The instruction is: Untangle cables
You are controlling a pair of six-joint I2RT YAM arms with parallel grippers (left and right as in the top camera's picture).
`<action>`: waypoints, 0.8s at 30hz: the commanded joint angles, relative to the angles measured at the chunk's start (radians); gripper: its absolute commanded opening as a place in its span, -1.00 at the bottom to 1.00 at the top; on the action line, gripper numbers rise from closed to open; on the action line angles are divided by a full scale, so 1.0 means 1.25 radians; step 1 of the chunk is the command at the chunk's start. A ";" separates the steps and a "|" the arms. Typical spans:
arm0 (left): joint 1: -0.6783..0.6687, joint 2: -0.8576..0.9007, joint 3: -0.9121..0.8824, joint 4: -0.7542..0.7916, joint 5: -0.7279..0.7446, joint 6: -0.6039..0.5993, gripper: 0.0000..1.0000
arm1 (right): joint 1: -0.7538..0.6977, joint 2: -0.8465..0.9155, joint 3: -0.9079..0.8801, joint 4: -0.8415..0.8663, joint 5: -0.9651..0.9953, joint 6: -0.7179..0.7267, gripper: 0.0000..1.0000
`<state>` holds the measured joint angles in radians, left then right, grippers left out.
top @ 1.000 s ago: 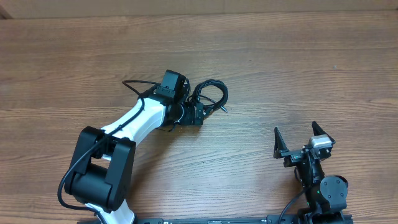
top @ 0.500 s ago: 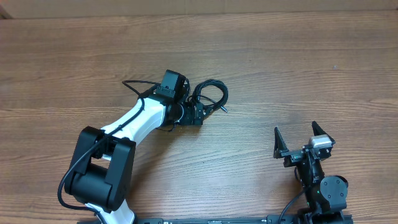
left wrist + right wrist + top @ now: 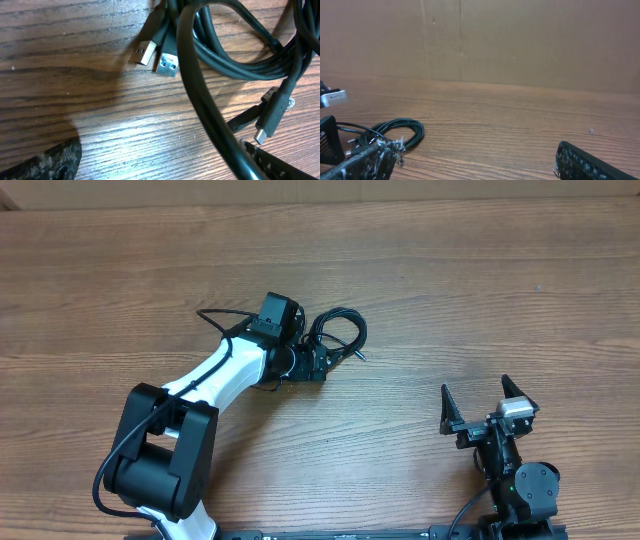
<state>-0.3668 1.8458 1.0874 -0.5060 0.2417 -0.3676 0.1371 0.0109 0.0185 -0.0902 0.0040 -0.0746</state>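
The cables (image 3: 235, 67) lie bunched in a loose loop on the worktop (image 3: 480, 290), a little left of the middle. The left arm is by far the nearer. Its fingers (image 3: 50, 162) are spread wide right at the near-left edge of the bunch, holding nothing. In the left wrist view the loop fills the space ahead of them. One strand runs down between the tips, close to the right one, though I cannot tell if it touches. Two silver plugs (image 3: 167, 64) lie side by side just beyond, pointing back toward the fingers. From overhead the loop's long axis runs left to right, away from the left arm. The right fingers (image 3: 447, 402) are also spread wide and empty at the near right, well apart from the bunch. My guess is that the left arm should pick a strand first.
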 commanded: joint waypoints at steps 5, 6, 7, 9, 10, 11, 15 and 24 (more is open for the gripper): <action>0.001 0.025 -0.020 -0.013 -0.007 -0.006 0.99 | -0.006 -0.006 -0.009 0.005 -0.002 -0.001 1.00; 0.001 0.025 -0.020 -0.013 -0.006 -0.006 0.99 | -0.006 -0.006 -0.009 0.005 -0.002 -0.001 1.00; 0.001 0.025 -0.020 -0.013 -0.006 -0.006 0.99 | -0.006 -0.006 -0.009 0.005 -0.002 -0.001 1.00; 0.001 0.025 -0.020 -0.014 -0.007 -0.005 0.99 | -0.006 -0.006 -0.009 0.005 -0.002 -0.001 1.00; 0.001 0.025 -0.020 -0.015 -0.008 -0.005 0.99 | -0.006 -0.006 -0.009 0.005 -0.002 -0.001 1.00; 0.002 0.025 -0.020 -0.015 -0.010 -0.005 0.99 | -0.006 -0.006 -0.009 0.005 -0.002 -0.001 1.00; 0.002 0.025 -0.020 -0.011 -0.010 -0.005 0.99 | -0.006 -0.006 -0.009 0.005 -0.002 -0.001 1.00; 0.001 0.025 -0.020 -0.005 -0.004 -0.006 0.99 | -0.006 -0.006 -0.009 0.005 -0.002 -0.001 1.00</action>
<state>-0.3668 1.8458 1.0874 -0.5041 0.2420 -0.3679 0.1371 0.0109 0.0185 -0.0902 0.0040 -0.0750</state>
